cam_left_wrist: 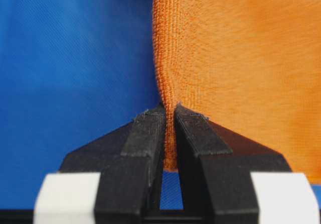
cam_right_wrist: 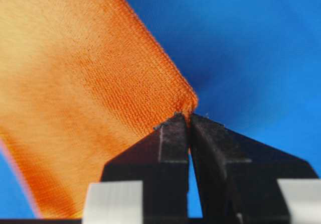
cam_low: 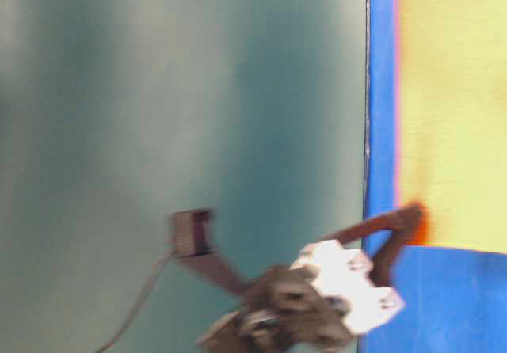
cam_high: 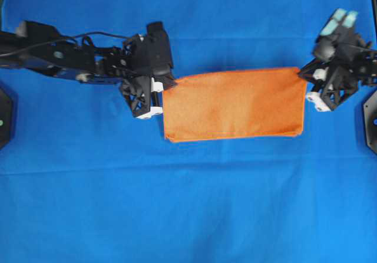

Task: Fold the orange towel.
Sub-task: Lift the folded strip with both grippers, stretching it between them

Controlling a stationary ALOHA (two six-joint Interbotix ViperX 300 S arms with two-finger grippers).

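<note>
The orange towel [cam_high: 235,105] lies folded in half as a wide rectangle on the blue cloth in the middle of the overhead view. My left gripper [cam_high: 166,85] is shut on the towel's far left corner; the left wrist view shows the hem [cam_left_wrist: 170,133] pinched between the black fingers [cam_left_wrist: 145,133]. My right gripper [cam_high: 305,78] is shut on the towel's far right corner, which shows in the right wrist view [cam_right_wrist: 186,106]. The towel also shows in the table-level view [cam_low: 451,108], blurred and pale.
The blue cloth surface [cam_high: 188,204] covers the whole table. Black arm bases sit at the left edge [cam_high: 5,118] and the right edge [cam_high: 371,118]. The left arm's wrist [cam_low: 341,290] fills the bottom of the table-level view.
</note>
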